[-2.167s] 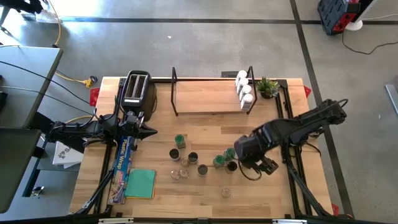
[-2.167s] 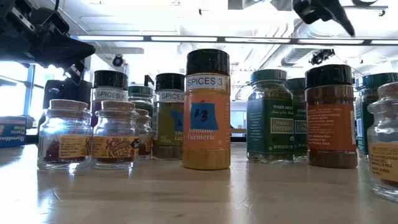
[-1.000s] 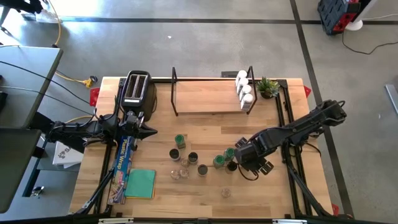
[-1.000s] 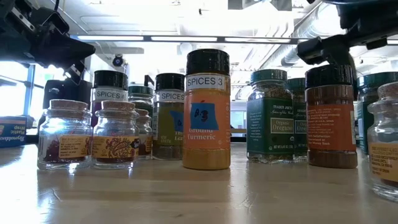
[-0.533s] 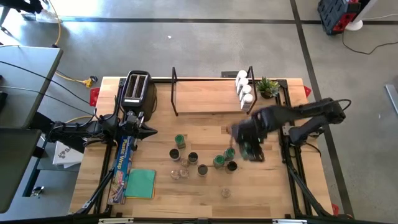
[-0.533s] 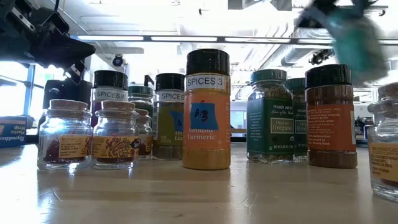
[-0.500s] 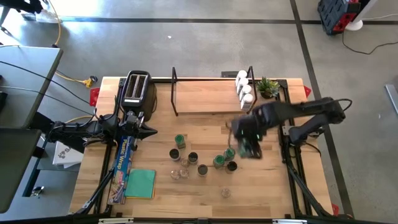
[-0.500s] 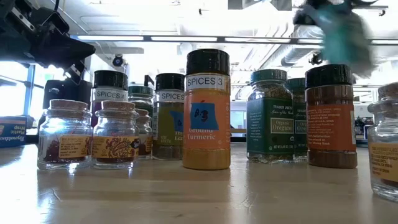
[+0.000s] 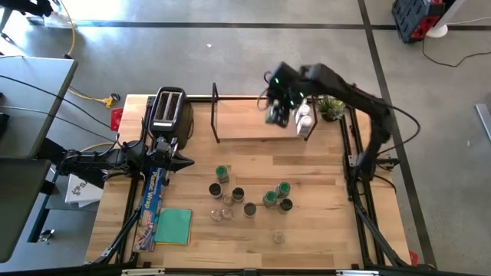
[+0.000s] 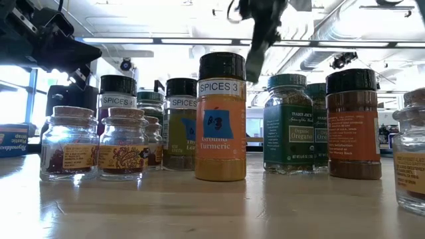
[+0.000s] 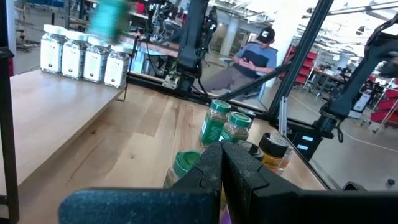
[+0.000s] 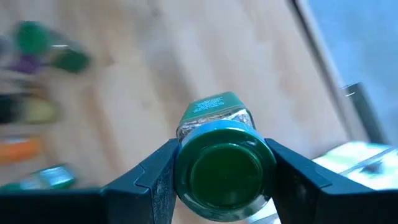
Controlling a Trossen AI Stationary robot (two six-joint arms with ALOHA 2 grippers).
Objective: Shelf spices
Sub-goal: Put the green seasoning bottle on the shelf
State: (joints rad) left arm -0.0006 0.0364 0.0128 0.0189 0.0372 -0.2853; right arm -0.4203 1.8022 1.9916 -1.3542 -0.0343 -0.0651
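Observation:
My right gripper (image 9: 278,107) hangs over the shelf (image 9: 245,123), shut on a green-lidded spice jar (image 12: 219,118), close to the row of white-lidded jars (image 9: 303,115) standing on the board's right end. The held jar shows blurred in the left wrist view (image 11: 112,15). Several more spice jars (image 9: 249,195) stand on their bases in a cluster on the table's near middle, also seen in the low view (image 10: 220,116). My left gripper (image 9: 180,159) rests shut and level at the table's left, in front of the toaster. My right gripper pinches the jar's green lid (image 12: 224,168) between its two fingers (image 12: 163,177), one on each side of the lid. The fingers come from above, slanting down. The jar hangs below them, bottom down, lifted clear over the shelf board.
A black-and-silver toaster (image 9: 169,107) stands at the far left beside the shelf. A small potted plant (image 9: 331,106) sits at the far right corner. Flat boxes (image 9: 153,195) and a green pad (image 9: 174,226) lie at the near left. A person (image 11: 255,59) sits in the room beyond.
My right gripper has risen from the cluster at the table's near right and swung toward the far edge, rolling its wrist. It has carried the green-lidded jar clear of the table to a place over the shelf's right part.

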